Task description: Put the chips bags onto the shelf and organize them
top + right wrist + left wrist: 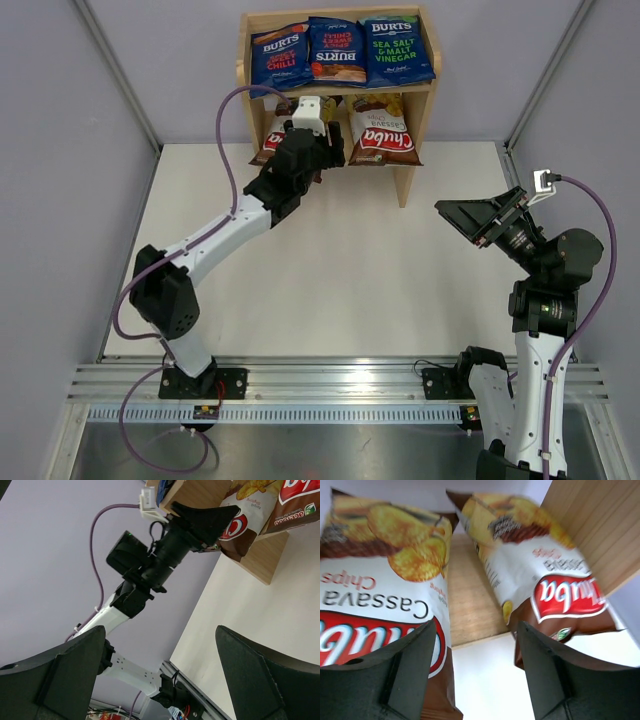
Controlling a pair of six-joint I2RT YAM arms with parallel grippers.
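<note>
The wooden shelf (411, 150) stands at the table's far edge. Three blue BURTS chips bags (336, 50) lie side by side on its top tier. Two brown-white Chuba bags lean on the lower tier, the left one (270, 142) partly hidden by my left wrist, the right one (382, 135) in full view. My left gripper (328, 150) hovers just in front of the lower tier, open. In the left wrist view the left gripper (476, 630) holds nothing, with one Chuba bag (380, 580) to its left and the other (545, 570) to its right. My right gripper (460, 215) hangs open and empty far to the right.
An aluminium rail (330, 385) runs along the near edge by both arm bases. A purple cable (230, 150) loops beside the shelf's left panel. In the right wrist view the open right gripper (160, 632) faces the left arm (165, 555) and shelf side (260, 560).
</note>
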